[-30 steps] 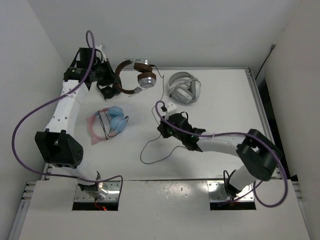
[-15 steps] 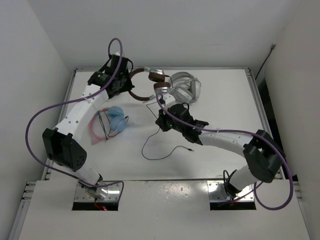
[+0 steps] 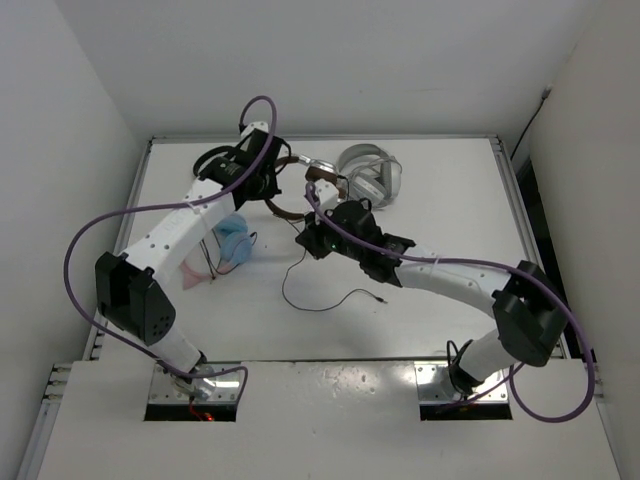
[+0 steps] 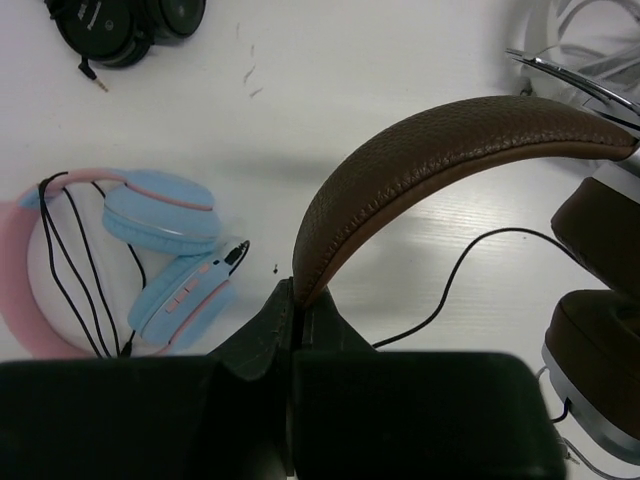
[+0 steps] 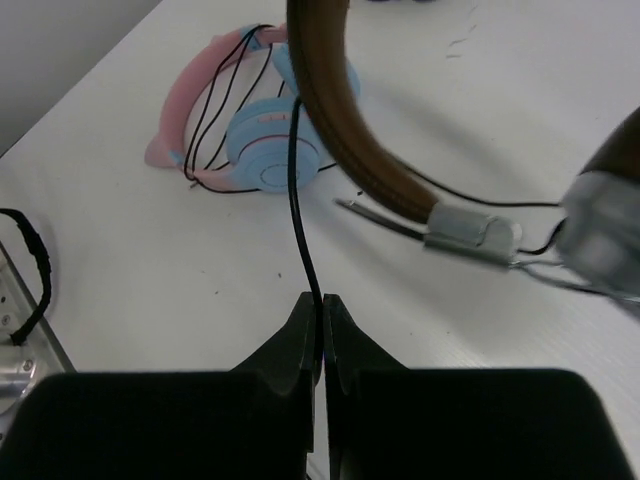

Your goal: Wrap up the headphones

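The headphones hang above the back middle of the table, their brown headband arching up from my left gripper, which is shut on the band's middle. Both brown and silver earcups show at the right edge of the left wrist view. My right gripper is just in front of the headphones and is shut on the thin black cable. From the right gripper the cable trails down in a loop on the table, its plug lying to the right.
Pink and blue headphones wrapped in their own cord lie left of centre, under the left arm. White-grey headphones sit at the back, close behind the held pair. Small black headphones lie at the back left. Walls close in the table on the left and right.
My left arm has swung from the back left corner toward the middle, carrying the headphones with it. My right gripper has shifted left and back with the cable, dragging its loop.
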